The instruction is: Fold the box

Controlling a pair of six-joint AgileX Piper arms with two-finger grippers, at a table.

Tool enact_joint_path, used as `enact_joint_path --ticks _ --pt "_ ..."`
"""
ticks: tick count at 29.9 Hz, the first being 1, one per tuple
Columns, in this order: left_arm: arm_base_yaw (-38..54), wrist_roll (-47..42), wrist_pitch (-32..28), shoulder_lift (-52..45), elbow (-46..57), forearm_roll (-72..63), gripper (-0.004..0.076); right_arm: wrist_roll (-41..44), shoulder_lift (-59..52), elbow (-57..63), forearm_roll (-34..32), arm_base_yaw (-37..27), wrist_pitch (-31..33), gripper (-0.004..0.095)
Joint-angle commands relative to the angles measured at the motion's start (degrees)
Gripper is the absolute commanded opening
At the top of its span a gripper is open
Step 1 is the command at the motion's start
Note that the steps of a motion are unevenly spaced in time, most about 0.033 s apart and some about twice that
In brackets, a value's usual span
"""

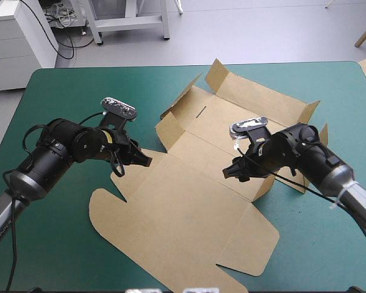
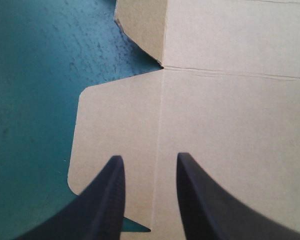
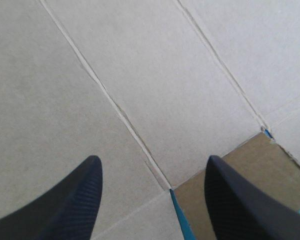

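In the high view the box (image 1: 189, 207) lies mostly flat across the middle of the frame on the teal-green cover (image 1: 55, 91), its far flaps raised. The left gripper (image 1: 145, 160) is at its left edge and the right gripper (image 1: 235, 172) right of centre. In the left wrist view the left gripper (image 2: 150, 157) stands with its black fingers parted over a rounded flap of the box (image 2: 230, 125), and in the right wrist view the right gripper (image 3: 154, 160) is spread wide above creased board of the box (image 3: 140, 75).

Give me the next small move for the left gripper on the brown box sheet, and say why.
Probably lower the left gripper and shut it on the rounded side flap of the cut brown board box. It stands open, straddling the crease beside that flap, which lies flat on the teal-green table cover, not yet raised.
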Motion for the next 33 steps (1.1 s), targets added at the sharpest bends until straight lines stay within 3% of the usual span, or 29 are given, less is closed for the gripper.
enact_joint_path --ticks 1,16,22,33 --pt "0.09 -0.17 -2.08 -1.62 -2.03 -0.68 0.0239 -1.51 -5.46 -3.44 -0.01 0.07 1.04 0.0551" --pt "0.09 -0.17 -2.08 -1.62 -2.03 -0.68 0.0239 0.57 -25.09 -4.25 -1.02 0.07 4.91 0.0551" --pt "0.09 -0.17 -2.08 -1.62 -2.03 -0.68 0.0239 9.01 -29.67 -4.25 -8.72 0.07 11.79 0.0551" --pt "0.09 -0.17 -2.08 -1.62 -2.03 -0.68 0.0239 20.72 -31.49 -2.4 -10.48 0.07 10.6 0.0551"
